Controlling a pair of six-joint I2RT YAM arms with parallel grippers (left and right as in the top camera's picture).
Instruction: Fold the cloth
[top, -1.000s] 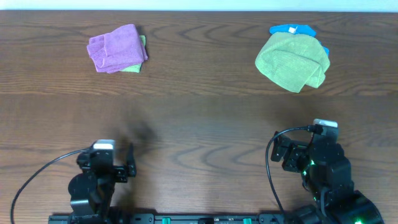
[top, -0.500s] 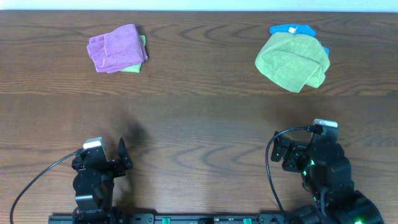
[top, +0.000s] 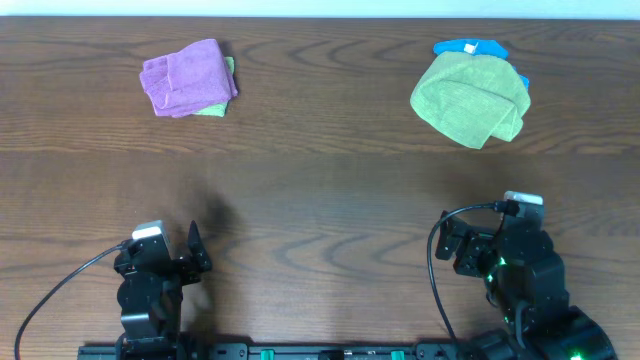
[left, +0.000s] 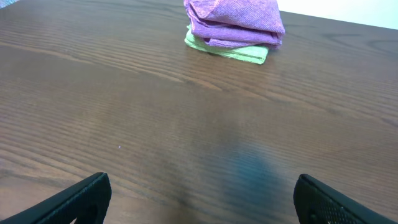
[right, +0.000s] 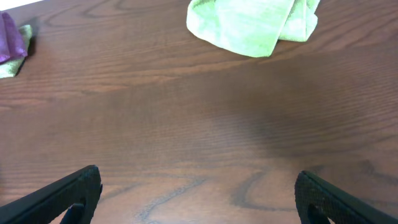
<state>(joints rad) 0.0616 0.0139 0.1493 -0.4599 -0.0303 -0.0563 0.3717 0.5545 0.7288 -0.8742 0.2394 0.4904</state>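
Note:
A crumpled light green cloth (top: 470, 97) lies at the far right of the table over a blue cloth (top: 470, 47); it also shows in the right wrist view (right: 252, 23). A folded purple cloth (top: 186, 75) sits on a folded green one (top: 212, 108) at the far left, seen too in the left wrist view (left: 234, 20). My left gripper (left: 202, 199) is open and empty near the front edge (top: 190, 248). My right gripper (right: 199, 196) is open and empty over bare wood at the front right (top: 470, 245).
The dark wooden table (top: 320, 190) runs across the whole view. Black cables loop from each arm base at the front edge (top: 437, 270).
The left arm shifted and turned slightly left one second ago, then stayed still. The right arm and the cloths have not moved.

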